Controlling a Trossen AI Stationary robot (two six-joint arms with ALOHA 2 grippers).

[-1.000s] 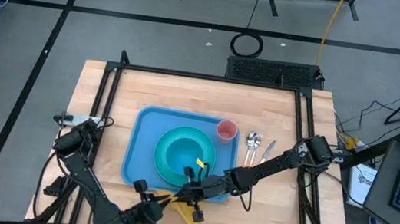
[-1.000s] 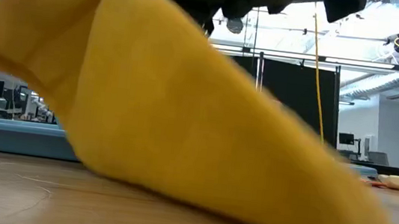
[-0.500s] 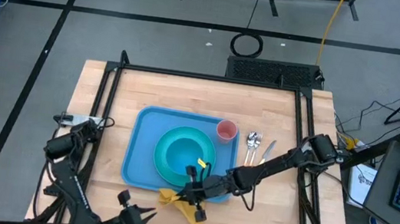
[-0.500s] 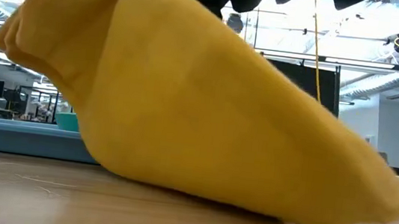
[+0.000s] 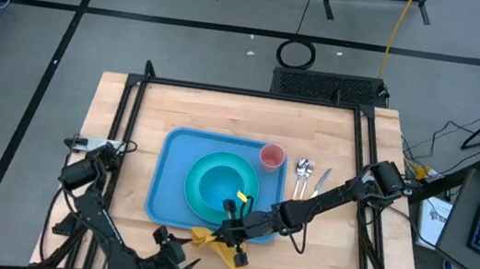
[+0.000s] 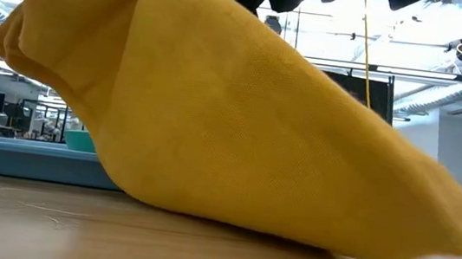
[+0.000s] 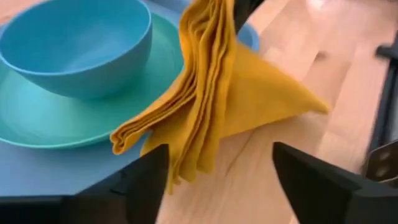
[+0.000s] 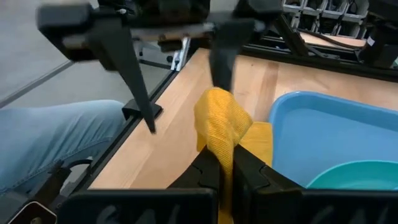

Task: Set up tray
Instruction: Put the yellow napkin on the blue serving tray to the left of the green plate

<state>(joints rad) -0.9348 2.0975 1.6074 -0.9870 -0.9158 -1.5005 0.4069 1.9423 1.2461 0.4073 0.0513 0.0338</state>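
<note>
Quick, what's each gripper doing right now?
Left gripper: open, holding nothing, facing the folded yellow cloth napkin.
Right gripper: shut on the napkin, beside the light-blue plastic tray.

- Wooden surface (image 5: 139,126), light butcher-block.
- Light-blue tray (image 5: 172,167) lies at its centre.
- Cutlery (image 5: 307,176) lies just beside the tray.
- Yellow napkin (image 5: 227,250) partly rests near the front edge.

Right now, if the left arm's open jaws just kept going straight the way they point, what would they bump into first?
Most likely the folded mustard-yellow cloth napkin, which hangs straight ahead of the left gripper, pinched by the right gripper. Behind it sit the round teal plate and large light-blue plastic tray, though depth is hard to judge.
</note>
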